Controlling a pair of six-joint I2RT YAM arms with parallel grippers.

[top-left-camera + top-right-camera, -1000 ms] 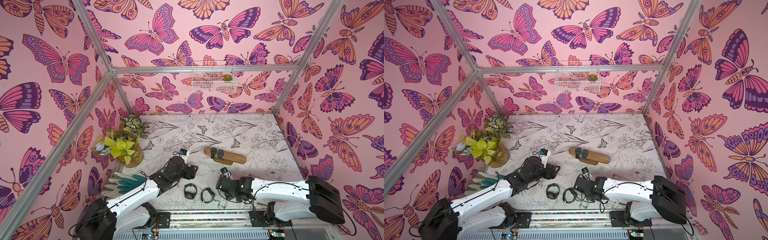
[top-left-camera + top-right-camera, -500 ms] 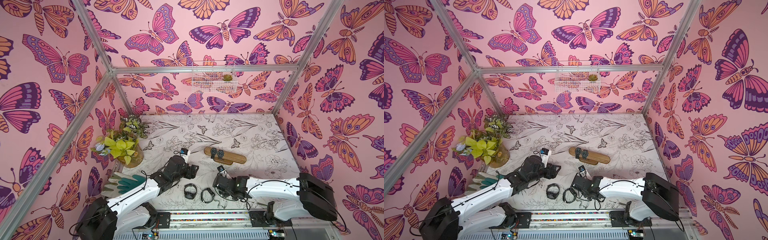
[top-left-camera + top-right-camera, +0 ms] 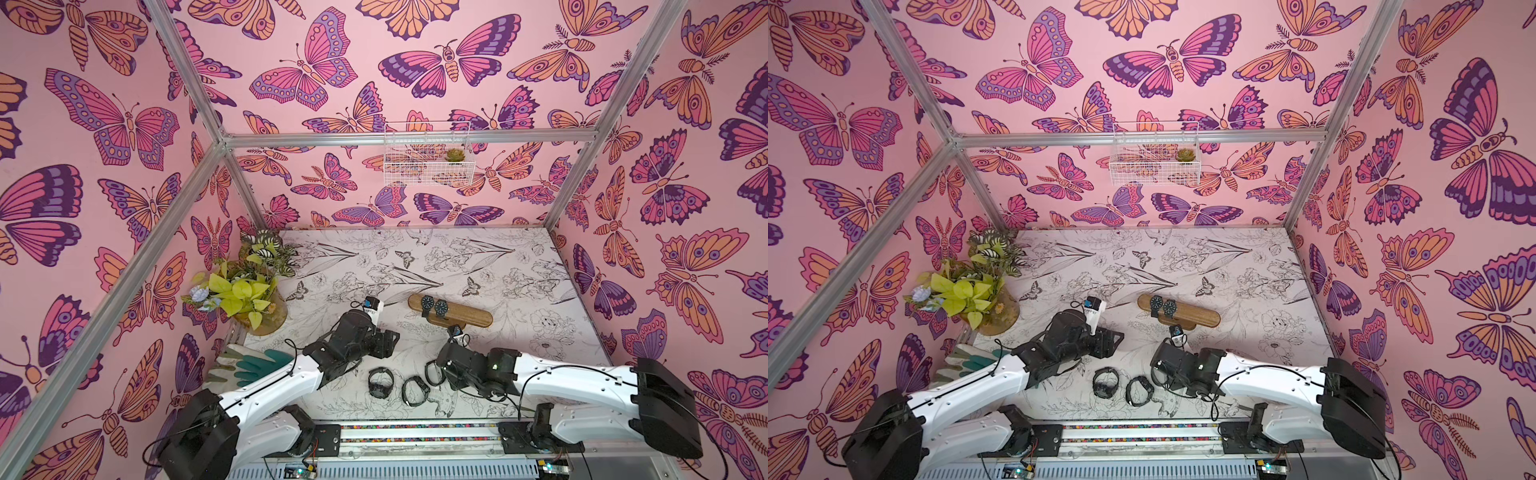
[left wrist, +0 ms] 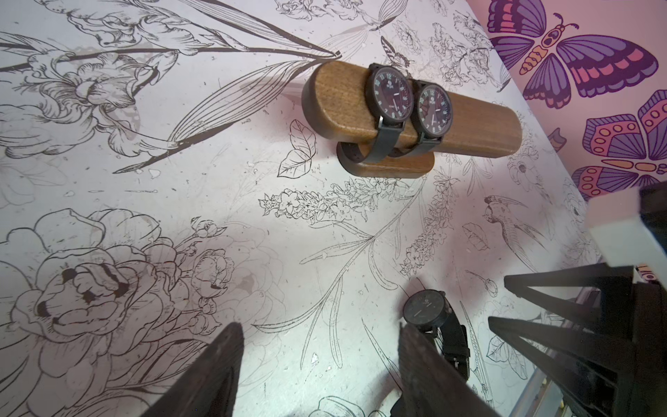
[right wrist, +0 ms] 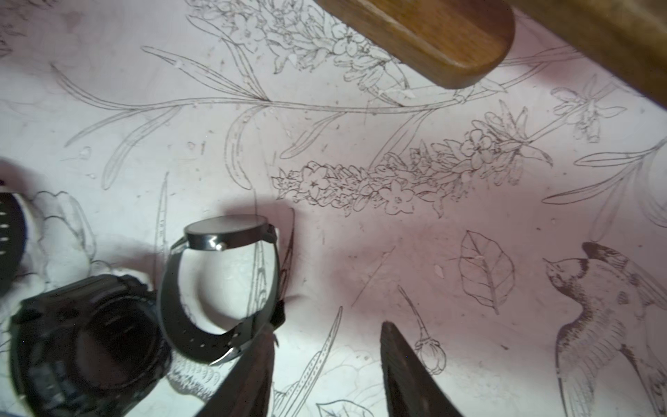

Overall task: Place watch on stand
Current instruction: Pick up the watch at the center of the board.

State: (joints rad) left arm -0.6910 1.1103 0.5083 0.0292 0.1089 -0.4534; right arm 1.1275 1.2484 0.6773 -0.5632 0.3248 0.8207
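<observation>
Your right gripper (image 5: 329, 328) hangs low over the table (image 3: 498, 266) with its jaws parted and nothing between them; the slim watch (image 5: 223, 234) stands on edge just outside one finger (image 5: 252, 375), and that fingertip seems to touch the strap by the buckle, though the wrist view is too close for you to be sure; so that watch rests on the table, not in a grip. In a top view you find the slim watch (image 3: 433, 372) at the front of the table, right against the right arm's dark head, with a chunky watch (image 3: 414, 390) just beside it and a third watch (image 3: 381, 382) next along toward the left arm; all three lie on the table, apart from the stand. The stand (image 3: 469, 316) sits farther back, near the middle of the table; a pair of watches (image 4: 391, 94) is strapped round its bar, side by side and touching, close to the rounded end nearer your left arm; the rest of the bar is bare wood. Your left gripper (image 4: 319, 326) hovers over bare table in front of that end of the stand, jaws spread wide and holding nothing; in its wrist view the slim watch shows just outside one finger (image 4: 426, 372).
</observation>
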